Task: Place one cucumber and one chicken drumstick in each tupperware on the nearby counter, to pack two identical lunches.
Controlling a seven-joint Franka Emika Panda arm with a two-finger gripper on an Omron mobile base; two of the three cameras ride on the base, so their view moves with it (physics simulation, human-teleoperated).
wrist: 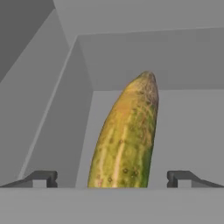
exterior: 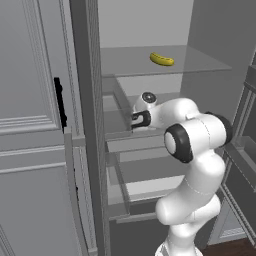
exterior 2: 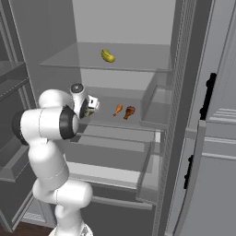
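**Inspector:** Starting nearest the hand: what is the gripper (wrist: 112,178) doing?

**Assistant:** It is standing fully open, holding nothing. In the hand view, a cucumber (wrist: 126,135) is lying lengthwise between the two fingertips (wrist: 41,178), running away from the camera. Neither tip appears to be touching it; there is a clear gap on each side.

**Inspector:** And where is this taking place?

**Assistant:** Inside the open fridge. In the right base view the gripper (exterior 2: 91,105) is reaching onto the middle shelf (exterior 2: 138,120). Further along that shelf, two drumsticks (exterior 2: 123,110) are lying side by side, well apart from the hand. Beyond and above, a banana (exterior 2: 108,56) is resting on the top shelf (exterior 2: 138,60).

**Inspector:** Which step do you judge to be in hand?

**Assistant:** The first pick, I judge: lining up on the near cucumber. Nothing looks packed yet.

**Inspector:** What is the next move calling for?

**Assistant:** Closing squarely across the cucumber's width, keeping it centred so the rounded body is not squeezed out sideways, then lifting clear of the shelf before withdrawing.
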